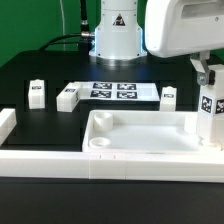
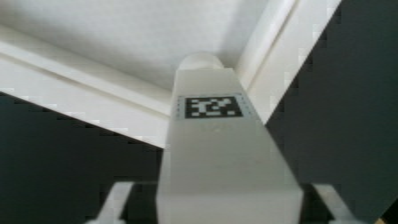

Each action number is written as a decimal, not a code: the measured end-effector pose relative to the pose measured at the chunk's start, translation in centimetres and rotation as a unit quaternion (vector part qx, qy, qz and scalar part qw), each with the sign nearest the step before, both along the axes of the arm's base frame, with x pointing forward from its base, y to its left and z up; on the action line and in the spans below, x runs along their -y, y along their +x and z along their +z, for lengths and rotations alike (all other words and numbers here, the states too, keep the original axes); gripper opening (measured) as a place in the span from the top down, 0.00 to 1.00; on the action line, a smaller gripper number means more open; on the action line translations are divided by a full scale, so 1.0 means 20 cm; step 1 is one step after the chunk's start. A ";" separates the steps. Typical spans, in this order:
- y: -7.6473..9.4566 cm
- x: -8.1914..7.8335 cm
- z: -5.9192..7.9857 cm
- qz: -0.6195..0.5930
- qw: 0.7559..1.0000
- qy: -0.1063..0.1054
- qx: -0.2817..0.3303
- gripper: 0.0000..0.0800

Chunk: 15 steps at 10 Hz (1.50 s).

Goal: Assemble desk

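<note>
**A:** Hand state?

**B:** My gripper (image 1: 205,78) is clamped on one leg (image 1: 210,115). In the wrist view the fingers (image 2: 121,203) sit on either side of it.

**A:** Leg position?

**B:** Upright at the right edge of the exterior frame, at the right end of the tabletop (image 1: 140,122). I can't tell whether it touches the socket there.

**A:** Tabletop?

**B:** Lower centre to lower right, rim up, against the wall (image 1: 40,160) along the frame's bottom. A round socket (image 1: 99,143) shows in its lower-left corner.

**A:** Other parts?

**B:** Spare legs (image 1: 37,93) (image 1: 68,97) (image 1: 168,95) are on the black table (image 1: 30,70): two at centre left, one at centre right. The marker board (image 1: 113,90) lies flat between them, at centre.

**A:** Any labels?

**B:** The held leg has a black-and-white square tag (image 2: 215,107), pattern only. The spares and the board have the same kind of tags. The arm base (image 1: 118,35) at top centre has a triangular warning sticker (image 1: 118,20), with print too small to read.
</note>
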<state>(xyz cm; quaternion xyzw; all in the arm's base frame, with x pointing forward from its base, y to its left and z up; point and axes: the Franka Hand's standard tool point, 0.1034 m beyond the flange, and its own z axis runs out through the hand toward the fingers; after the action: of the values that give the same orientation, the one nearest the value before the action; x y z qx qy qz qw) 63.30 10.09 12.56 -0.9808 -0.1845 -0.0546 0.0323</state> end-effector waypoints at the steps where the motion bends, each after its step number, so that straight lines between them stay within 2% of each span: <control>1: 0.00 0.00 0.00 -0.018 1.000 0.006 -0.003 0.64; 3: 0.00 0.01 0.00 -0.113 0.993 0.022 -0.011 0.64; 6: 0.01 0.02 -0.01 -0.271 0.962 0.034 -0.022 0.64; 10: 0.01 0.03 -0.01 -0.442 0.895 0.048 -0.035 0.64; 14: 0.00 0.01 -0.01 -0.552 0.830 0.057 -0.047 0.64; 15: 0.01 0.02 -0.01 -0.565 0.821 0.059 -0.049 0.64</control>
<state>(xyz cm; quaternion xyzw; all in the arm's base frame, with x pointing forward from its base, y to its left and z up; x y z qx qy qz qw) 63.40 9.75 12.33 -0.9105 0.4079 -0.0258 0.0626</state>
